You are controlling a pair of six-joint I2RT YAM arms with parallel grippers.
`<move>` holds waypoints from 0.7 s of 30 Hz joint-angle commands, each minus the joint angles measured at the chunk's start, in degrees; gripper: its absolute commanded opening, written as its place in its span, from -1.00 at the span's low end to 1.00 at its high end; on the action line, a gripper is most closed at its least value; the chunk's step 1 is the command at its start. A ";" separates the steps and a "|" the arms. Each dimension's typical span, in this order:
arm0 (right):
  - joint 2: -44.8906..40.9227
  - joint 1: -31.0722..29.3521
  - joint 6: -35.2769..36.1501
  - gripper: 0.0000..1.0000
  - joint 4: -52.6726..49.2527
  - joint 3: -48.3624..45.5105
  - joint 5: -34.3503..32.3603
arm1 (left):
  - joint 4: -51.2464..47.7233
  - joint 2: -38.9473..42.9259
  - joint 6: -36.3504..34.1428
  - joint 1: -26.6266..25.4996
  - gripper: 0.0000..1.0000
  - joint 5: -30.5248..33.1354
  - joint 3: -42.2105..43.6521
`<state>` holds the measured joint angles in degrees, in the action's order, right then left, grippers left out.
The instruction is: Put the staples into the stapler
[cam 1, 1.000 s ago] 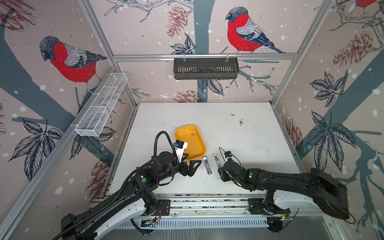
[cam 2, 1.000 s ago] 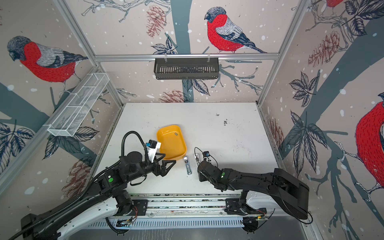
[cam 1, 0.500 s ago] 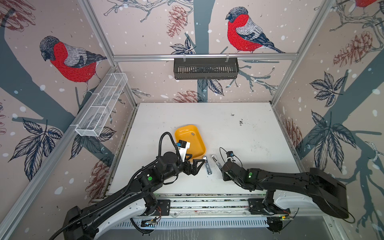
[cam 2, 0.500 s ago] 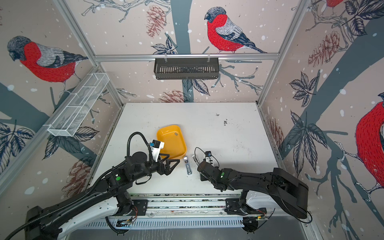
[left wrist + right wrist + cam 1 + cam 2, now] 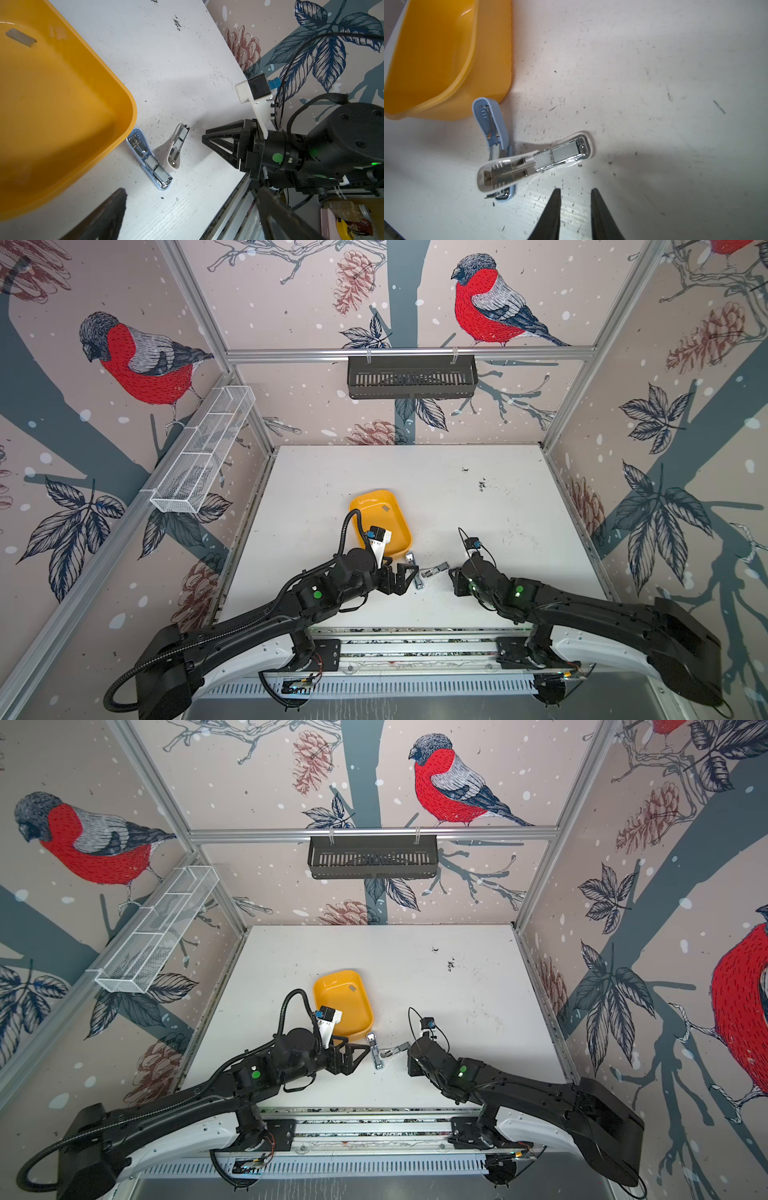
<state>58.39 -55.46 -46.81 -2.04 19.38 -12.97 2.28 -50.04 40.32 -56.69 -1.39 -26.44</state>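
Right gripper [image 5: 576, 189] is hovering low over the white table [image 5: 654, 83], a short way off the yellow tray [image 5: 446, 62] on the side away from the left arm. Its two black fingers [image 5: 553, 207] are standing a narrow gap apart and are holding nothing. Left gripper [image 5: 191, 189] is gaping wide and empty, pointing past the tray's nearest corner from just beside it.

Two small staplers are lying opened flat between the grippers. One end of the blue stapler [image 5: 492, 122] is sitting right at the tray's corner, tucked under its rim in the left wrist view, though whether they are touching cannot be told. The white stapler [image 5: 533, 164] is lying crosswise farther from the tray. One of its ends is overlapping the blue one's far end, and the other is pointing toward the right gripper's tips, near them but apart.

A loose staple strip [image 5: 20, 37] is lying inside the tray, toward its far end. A second staple strip [image 5: 565, 152] is sitting in the white stapler's open channel. A third staple strip [image 5: 161, 173] is sitting in the blue stapler's channel, at the end away from the tray.
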 commanded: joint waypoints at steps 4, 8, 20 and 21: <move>-1.74 3.77 7.66 -0.55 2.67 0.39 10.67 | 5.39 0.17 3.18 -0.35 0.95 -0.81 1.56; 0.05 3.17 7.00 -0.56 0.47 0.78 11.85 | 5.16 1.21 3.45 -0.44 0.95 -0.33 2.22; -0.06 1.69 2.16 -0.81 -0.29 -1.97 9.79 | 4.90 0.55 2.75 -0.44 0.95 -0.37 1.67; 0.05 1.64 2.31 -0.80 -0.24 -1.84 10.05 | 5.09 0.56 2.75 -0.44 0.95 -0.38 1.84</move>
<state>58.26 -53.49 -43.94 -2.76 17.52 -3.68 4.91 -49.41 43.00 -56.93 -1.54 -24.34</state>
